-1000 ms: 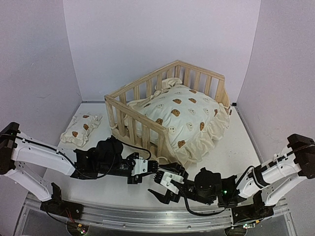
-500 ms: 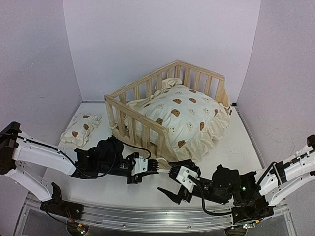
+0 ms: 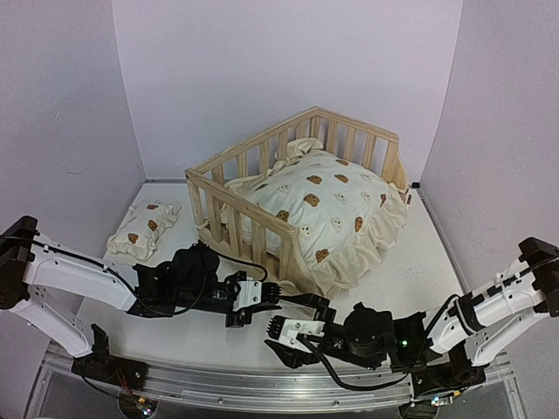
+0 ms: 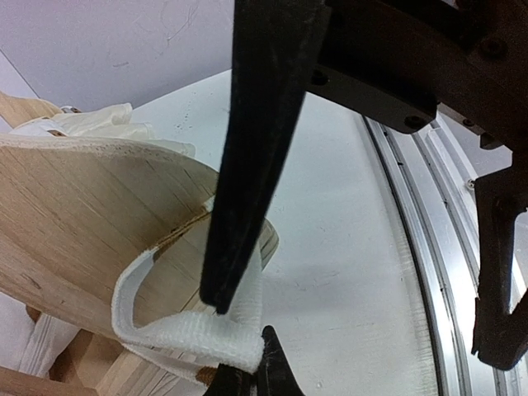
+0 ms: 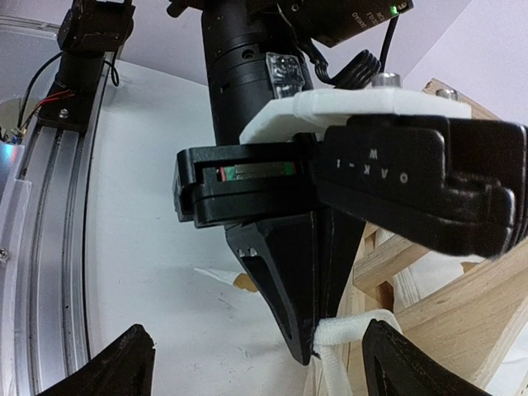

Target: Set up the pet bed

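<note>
On table (image 3: pixel 419 262): slatted pine frame (image 3: pixel 236 202), bear-print ruffled cushion (image 3: pixel 323 205) overhanging open side.

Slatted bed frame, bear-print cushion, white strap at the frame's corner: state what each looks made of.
Light slatted bed frame: unfinished pale wood, grain visible, probably pine. Cream bear-print cushion: soft matte fabric, ruffled and puffy. White strap: fuzzy woven tape, perhaps hook-and-loop.

A robotics lab test cell: plain white panels (image 3: pixel 279 78) close in a white tabletop (image 3: pixel 419 262) behind and to both sides of the wooden pet bed (image 3: pixel 332 201), and in front of the bed an aluminium rail (image 3: pixel 218 377) carries bolted-down arm bases (image 3: pixel 100 353) with exposed wiring (image 3: pixel 131 400)
</note>
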